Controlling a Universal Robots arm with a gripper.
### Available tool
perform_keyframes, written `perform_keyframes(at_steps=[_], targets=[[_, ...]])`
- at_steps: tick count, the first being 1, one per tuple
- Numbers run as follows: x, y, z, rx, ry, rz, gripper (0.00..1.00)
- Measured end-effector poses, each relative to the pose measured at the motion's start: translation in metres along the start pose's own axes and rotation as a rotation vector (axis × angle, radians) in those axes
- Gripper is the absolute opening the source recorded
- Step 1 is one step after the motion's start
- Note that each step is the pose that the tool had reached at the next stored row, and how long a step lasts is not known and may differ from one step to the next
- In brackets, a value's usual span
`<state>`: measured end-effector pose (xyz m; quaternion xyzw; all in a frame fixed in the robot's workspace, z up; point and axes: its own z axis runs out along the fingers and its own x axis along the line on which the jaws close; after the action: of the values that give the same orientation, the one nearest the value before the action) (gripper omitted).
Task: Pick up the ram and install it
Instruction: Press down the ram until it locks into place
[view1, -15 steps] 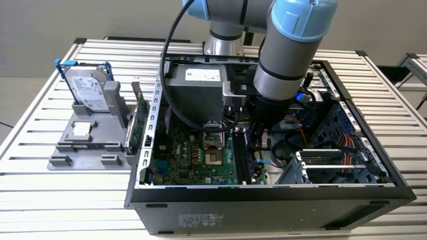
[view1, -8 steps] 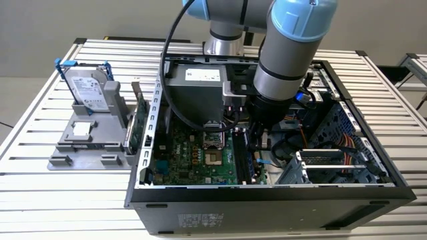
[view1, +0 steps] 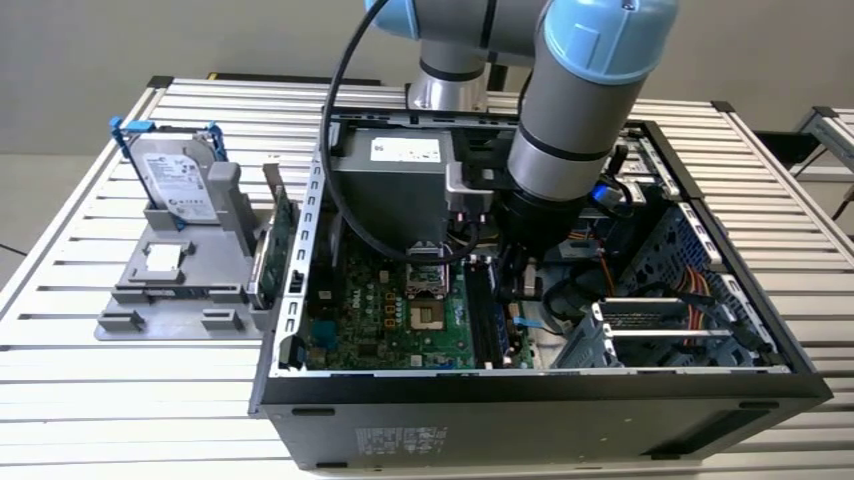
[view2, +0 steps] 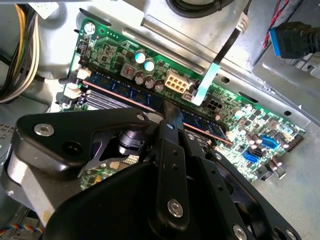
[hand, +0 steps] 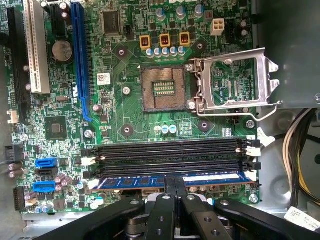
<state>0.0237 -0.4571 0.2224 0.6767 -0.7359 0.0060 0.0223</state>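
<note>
The gripper (hand: 175, 192) presses down on the ram (hand: 172, 181), seated in the motherboard (hand: 120, 120) slot.

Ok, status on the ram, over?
Gripper shut, pressing down on the ram. Ram sitting in outermost memory slot on motherboard. Neighbouring slots bare; nothing blocking.

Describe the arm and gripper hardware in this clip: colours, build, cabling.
The arm is a grey tubular body with light blue joint caps and a black band near the wrist. A thick black cable loops down beside it. In both wrist views the gripper is matte black, built of linked bars joined by silver screws, with narrow flat fingers.
</note>
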Motion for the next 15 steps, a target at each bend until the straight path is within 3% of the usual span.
perform_keyframes(at_steps=[5, 15], targets=[[0.0010, 0.0002, -0.0126, -0.0015, 0.0032, 0.000, 0.00], [0.0016, 0.0003, -0.0285, -0.0059, 0.0048, 0.000, 0.00]])
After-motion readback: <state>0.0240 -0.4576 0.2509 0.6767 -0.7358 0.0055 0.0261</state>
